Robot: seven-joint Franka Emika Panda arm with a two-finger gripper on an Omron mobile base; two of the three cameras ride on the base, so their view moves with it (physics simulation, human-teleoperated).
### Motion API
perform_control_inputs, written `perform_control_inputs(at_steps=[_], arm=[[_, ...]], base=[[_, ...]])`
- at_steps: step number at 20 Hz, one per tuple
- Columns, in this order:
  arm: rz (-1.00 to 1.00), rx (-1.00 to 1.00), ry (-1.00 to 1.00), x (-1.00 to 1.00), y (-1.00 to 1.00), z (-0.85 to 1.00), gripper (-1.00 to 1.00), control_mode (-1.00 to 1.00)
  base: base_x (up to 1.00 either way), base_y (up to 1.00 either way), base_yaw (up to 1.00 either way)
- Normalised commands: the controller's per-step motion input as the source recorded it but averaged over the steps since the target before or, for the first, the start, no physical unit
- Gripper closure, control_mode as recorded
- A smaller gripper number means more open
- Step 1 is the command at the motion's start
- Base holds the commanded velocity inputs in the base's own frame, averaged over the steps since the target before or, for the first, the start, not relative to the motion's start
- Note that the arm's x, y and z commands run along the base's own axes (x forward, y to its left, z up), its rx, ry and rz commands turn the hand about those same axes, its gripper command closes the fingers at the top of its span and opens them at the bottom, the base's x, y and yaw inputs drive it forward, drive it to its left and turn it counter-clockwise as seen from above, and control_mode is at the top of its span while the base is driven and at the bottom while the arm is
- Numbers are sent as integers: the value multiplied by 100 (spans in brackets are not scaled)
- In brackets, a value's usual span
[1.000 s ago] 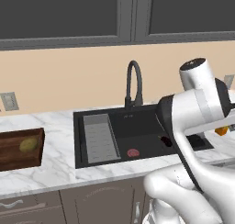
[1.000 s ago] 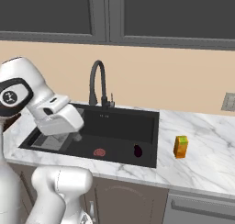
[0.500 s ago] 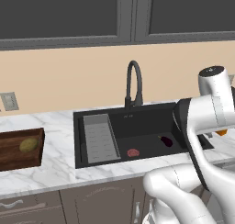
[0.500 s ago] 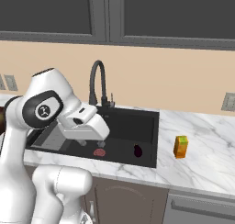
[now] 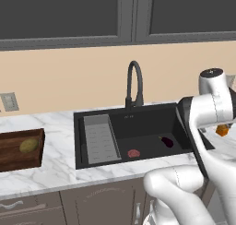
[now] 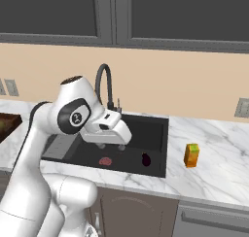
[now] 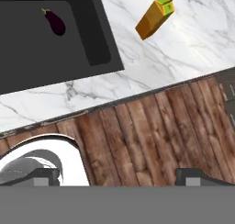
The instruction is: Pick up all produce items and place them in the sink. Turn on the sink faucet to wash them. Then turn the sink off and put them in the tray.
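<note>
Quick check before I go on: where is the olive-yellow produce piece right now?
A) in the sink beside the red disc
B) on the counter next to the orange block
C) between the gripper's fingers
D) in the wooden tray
D: the olive-yellow piece lies inside the wooden tray left of the sink, while the dark purple piece is in the basin.

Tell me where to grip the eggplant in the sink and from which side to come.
Grip the eggplant across its plump middle, coming straight down from above. It lies flat on the sink floor, clear of the walls and apart from the red disc, so the sides are free for the fingers. The thin stem end looks too slight to hold.
</note>
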Motion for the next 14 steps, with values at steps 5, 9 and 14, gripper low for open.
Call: perform_control_inputs(at_steps=[5, 9, 14], arm=[[15, 1, 0, 60, -6, -23, -100, -100], [15, 3, 0, 54, -10, -23, -100, -100], [16, 5, -1, 55, -9, -27, -100, -100]], base=[[0, 0, 0], [0, 0, 0], [0, 0, 0]])
